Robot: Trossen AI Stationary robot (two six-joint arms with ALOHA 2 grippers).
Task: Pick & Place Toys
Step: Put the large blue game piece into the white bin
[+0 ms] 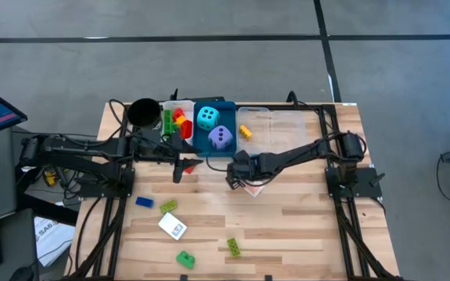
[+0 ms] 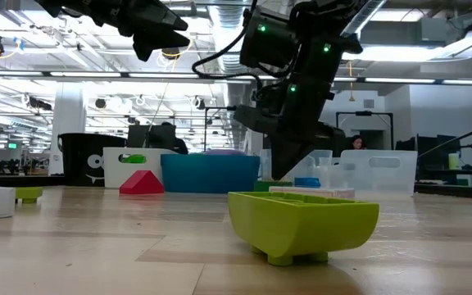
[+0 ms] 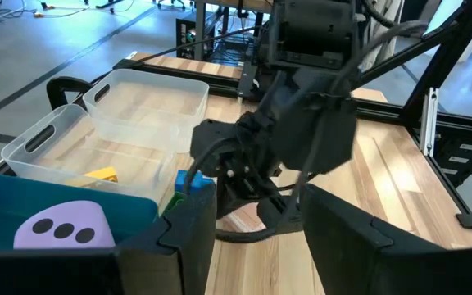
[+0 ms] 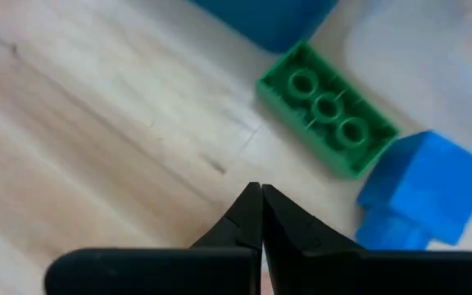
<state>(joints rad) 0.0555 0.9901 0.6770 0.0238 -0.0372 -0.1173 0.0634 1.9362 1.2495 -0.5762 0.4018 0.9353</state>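
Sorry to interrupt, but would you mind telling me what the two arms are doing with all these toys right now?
The robot is sorting toys into trays. The right gripper, shut and holding nothing, hangs low over the wooden table beside a green plastic brick and a blue plastic block near the blue tray. The left gripper waits open by the trays. The cyan foam die and purple foam die already sit in the blue tray; several bricks are still loose.

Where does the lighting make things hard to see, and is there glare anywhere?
Low view: bright ceiling lamps behind leave both arms as dark silhouettes, yet the lime brick in front is well lit. High view: even light, no hard shadows on the table. Right wrist view: no glare on the green brick. Left wrist view: the clear tray shows soft reflections.
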